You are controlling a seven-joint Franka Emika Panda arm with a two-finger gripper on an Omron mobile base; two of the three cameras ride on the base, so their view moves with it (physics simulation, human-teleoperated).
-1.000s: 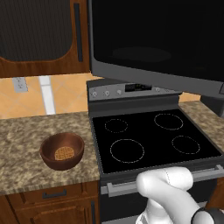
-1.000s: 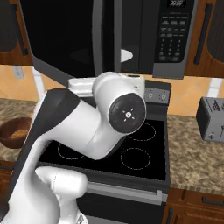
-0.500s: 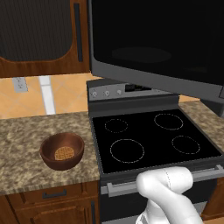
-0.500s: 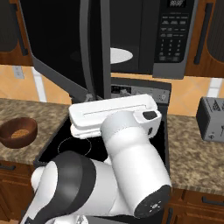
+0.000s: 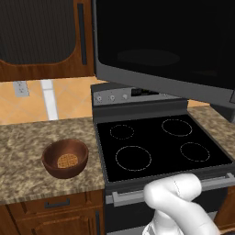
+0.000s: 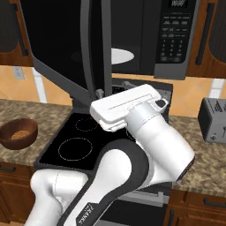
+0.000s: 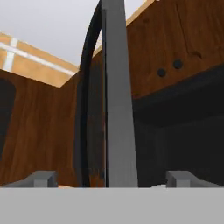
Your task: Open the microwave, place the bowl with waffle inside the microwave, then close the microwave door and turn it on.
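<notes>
Door (image 6: 62,48) of the microwave (image 6: 145,37) is swung open, tool (image 7: 109,178) spread wide and clear of its handle (image 7: 117,109); next it needs the bowl (image 5: 65,158).

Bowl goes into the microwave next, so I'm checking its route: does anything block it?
Nothing visible does. The bowl sits on the counter left of the stove; the microwave door is swung open, baring the turntable.
</notes>
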